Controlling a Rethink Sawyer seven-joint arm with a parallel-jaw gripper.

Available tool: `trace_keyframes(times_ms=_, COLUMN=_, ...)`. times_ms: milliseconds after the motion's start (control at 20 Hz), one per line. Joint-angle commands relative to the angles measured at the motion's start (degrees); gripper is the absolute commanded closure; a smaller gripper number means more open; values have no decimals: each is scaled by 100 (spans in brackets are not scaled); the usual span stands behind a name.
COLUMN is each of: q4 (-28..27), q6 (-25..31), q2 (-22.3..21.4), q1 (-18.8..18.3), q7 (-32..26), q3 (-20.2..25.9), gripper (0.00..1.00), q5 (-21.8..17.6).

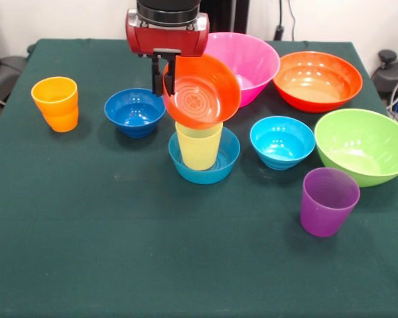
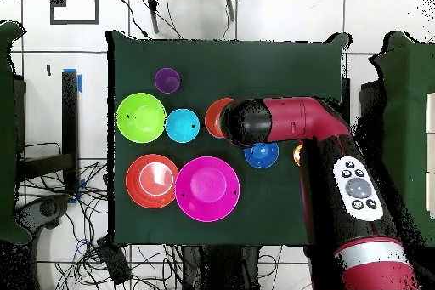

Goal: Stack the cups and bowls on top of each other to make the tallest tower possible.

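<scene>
dark green cloth covers the table (image 1: 119, 265), with white floor tiles and loose cables around it in the overhead view. near the middle, the yellow cup (image 1: 198, 147) stands upright inside the mid-blue small bowl (image 1: 204, 164). the gripper (image 1: 166, 74) comes down from above with its fingers clenched on the rim of the small orange-red bowl (image 1: 202, 91), which is tilted steeply and sits at the cup's top. the dark blue bowl (image 1: 134, 111) and the orange cup (image 1: 56, 103) are on one side, the cyan bowl (image 1: 282, 141), lime green bowl (image 1: 363, 145) and purple cup (image 1: 329, 201) on the other. the pink bowl (image 1: 249, 61) and large orange-red bowl (image 1: 317, 80) sit behind.
</scene>
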Motion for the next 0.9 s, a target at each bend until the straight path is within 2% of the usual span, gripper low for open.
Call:
trace_keyframes(times_ms=50, q4=-23, q6=-297, q2=249, q1=224, q7=392, q3=-115, gripper=100, q5=-127)
trace_keyframes(times_ms=900, q4=-107, q6=-260, q2=364, q1=282, q7=417, q3=-147, gripper=100, q5=-145)
